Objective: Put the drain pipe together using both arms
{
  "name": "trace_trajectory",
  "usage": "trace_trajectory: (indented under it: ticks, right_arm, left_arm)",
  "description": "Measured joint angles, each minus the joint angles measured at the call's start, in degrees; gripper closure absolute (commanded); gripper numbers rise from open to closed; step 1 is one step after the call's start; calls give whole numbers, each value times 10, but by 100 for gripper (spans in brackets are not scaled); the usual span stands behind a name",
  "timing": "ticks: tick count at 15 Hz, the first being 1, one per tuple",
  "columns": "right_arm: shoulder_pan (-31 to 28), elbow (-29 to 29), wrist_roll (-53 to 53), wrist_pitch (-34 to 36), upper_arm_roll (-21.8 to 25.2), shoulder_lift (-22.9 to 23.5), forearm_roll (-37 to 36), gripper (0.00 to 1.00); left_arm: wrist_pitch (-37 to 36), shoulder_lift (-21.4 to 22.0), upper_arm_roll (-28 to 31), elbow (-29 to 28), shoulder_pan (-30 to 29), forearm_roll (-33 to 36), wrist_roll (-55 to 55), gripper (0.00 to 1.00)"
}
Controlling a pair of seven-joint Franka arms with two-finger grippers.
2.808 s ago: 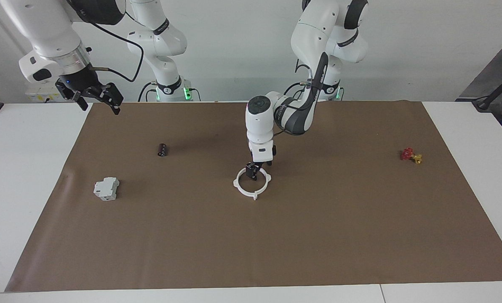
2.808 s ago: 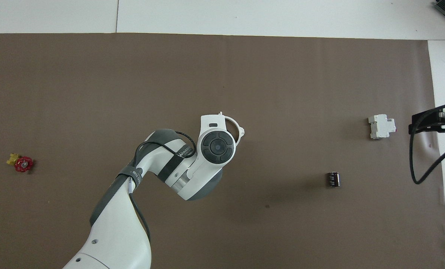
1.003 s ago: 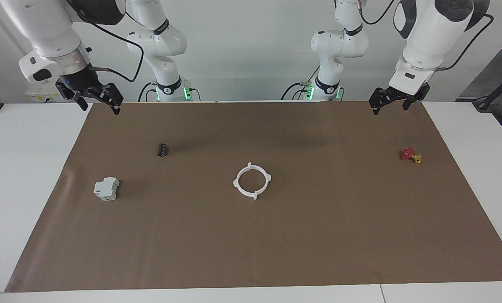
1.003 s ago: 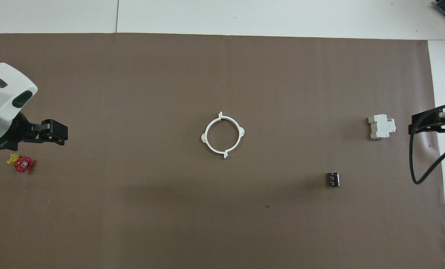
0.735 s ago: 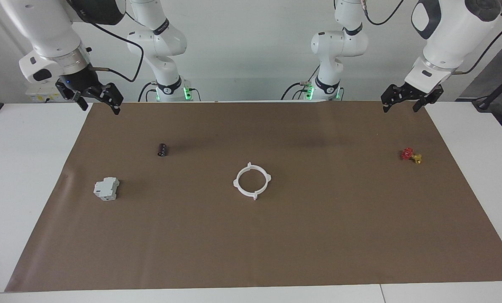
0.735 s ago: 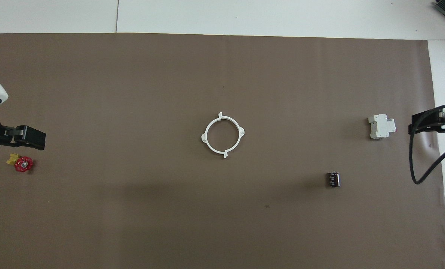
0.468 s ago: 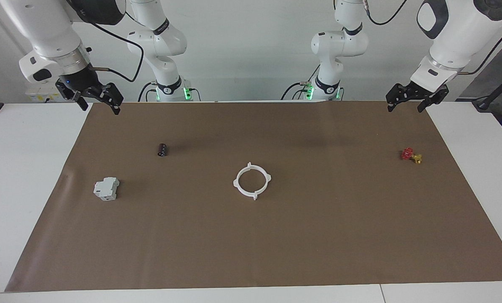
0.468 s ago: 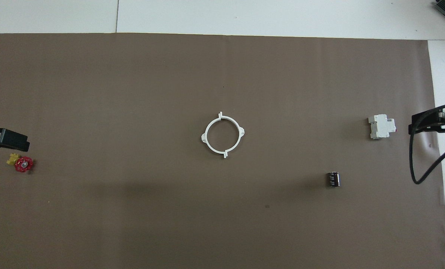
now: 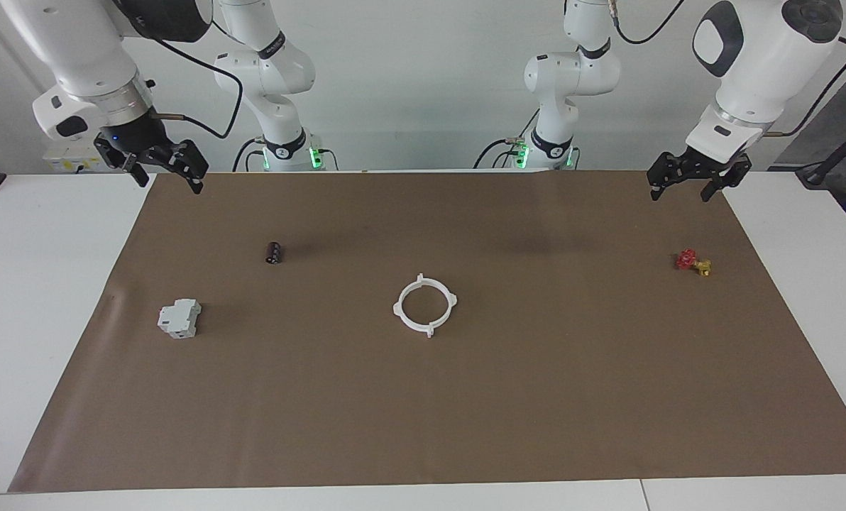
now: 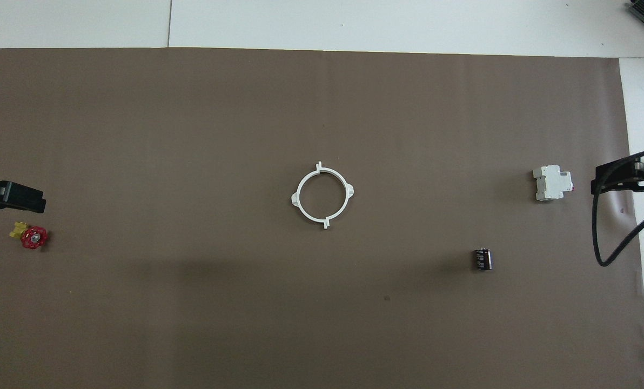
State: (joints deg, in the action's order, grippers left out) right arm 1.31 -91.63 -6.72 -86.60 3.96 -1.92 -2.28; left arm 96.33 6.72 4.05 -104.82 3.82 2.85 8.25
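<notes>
The drain pipe (image 9: 425, 305) lies flat at the middle of the brown mat (image 9: 465, 397), its two white half-rings already closed into one ring, touched by neither arm. Judged from how it lies, the joining looks done and the step in hand is simply to stay clear of it: the best conduct is to keep both arms high and wide, with no sweep low across the centre that could nudge the halves apart. As a closed circle it has no real long axis; it lies face up, with small tabs sticking out from its rim at four places around the ring, one pair running roughly toward and away from the robots and the other pair running toward the two ends of the table. Whether the seams are fully seated cannot be told. The left gripper (image 9: 691, 177) hangs with its fingers spread and empty over the mat at its own end, about midway between front and back, with the small red-and-gold valve piece (image 9: 693, 262) lying on the mat below it and farther out. The right gripper (image 9: 162, 169), likewise spread and empty, waits over the corresponding spot at its end, well apart from the black cylinder (image 9: 274, 252) and the grey-white block (image 9: 179, 318).
</notes>
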Motion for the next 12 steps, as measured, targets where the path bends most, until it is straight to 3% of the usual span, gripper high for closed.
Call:
trace_trajectory:
  ticks: [12]
  right_arm:
    - [6, 0, 0, 0, -1, 0, 0, 0]
  left_arm:
    - [22, 6, -12, -2, 2, -11, -12, 0]
